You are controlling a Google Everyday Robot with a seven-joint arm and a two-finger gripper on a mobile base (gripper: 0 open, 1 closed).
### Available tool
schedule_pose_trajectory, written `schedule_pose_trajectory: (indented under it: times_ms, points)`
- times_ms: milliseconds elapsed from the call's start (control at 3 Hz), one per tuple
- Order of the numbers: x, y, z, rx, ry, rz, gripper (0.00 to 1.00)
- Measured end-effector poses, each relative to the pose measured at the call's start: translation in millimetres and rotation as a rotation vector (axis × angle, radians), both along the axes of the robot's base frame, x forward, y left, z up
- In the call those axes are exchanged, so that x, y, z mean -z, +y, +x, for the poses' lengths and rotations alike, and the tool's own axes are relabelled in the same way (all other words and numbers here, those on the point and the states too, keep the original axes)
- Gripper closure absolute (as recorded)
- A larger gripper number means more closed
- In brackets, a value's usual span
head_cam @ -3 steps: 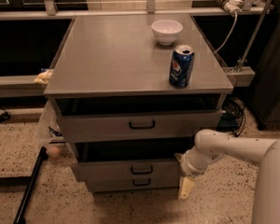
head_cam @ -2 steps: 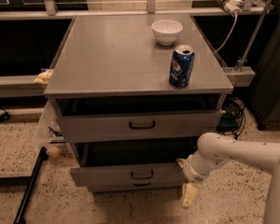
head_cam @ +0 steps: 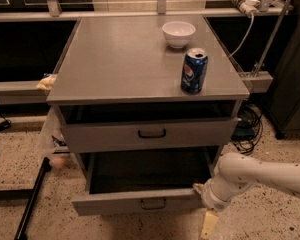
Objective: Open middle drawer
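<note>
Since the middle drawer (head_cam: 135,202) already sits pulled well out at the bottom centre of the frame, I judge the opening nearly done, and with the gripper (head_cam: 207,219) seemingly beside its right front corner, its opening and hold unreadable to me, I'd next back clear.

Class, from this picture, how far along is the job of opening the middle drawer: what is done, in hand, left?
Done: the middle drawer stands pulled well out beneath the top drawer, its dark inside showing. In hand: the gripper sits by that drawer's right front corner. Left: probably little, perhaps only drawing the arm away.
</note>
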State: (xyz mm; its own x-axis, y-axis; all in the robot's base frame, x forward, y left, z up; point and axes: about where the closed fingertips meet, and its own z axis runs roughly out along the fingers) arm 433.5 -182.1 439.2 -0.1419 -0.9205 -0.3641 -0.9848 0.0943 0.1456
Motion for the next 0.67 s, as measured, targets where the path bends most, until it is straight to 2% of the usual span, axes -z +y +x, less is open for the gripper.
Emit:
schedule_pose_trajectory:
  times_ms: [333,667]
  points:
    - [-5.6,-5.1,-37.4,0.024,0.07,0.002,0.0]
    - [-4.4,-4.9,-40.7,0.022,0.076,0.001,0.0]
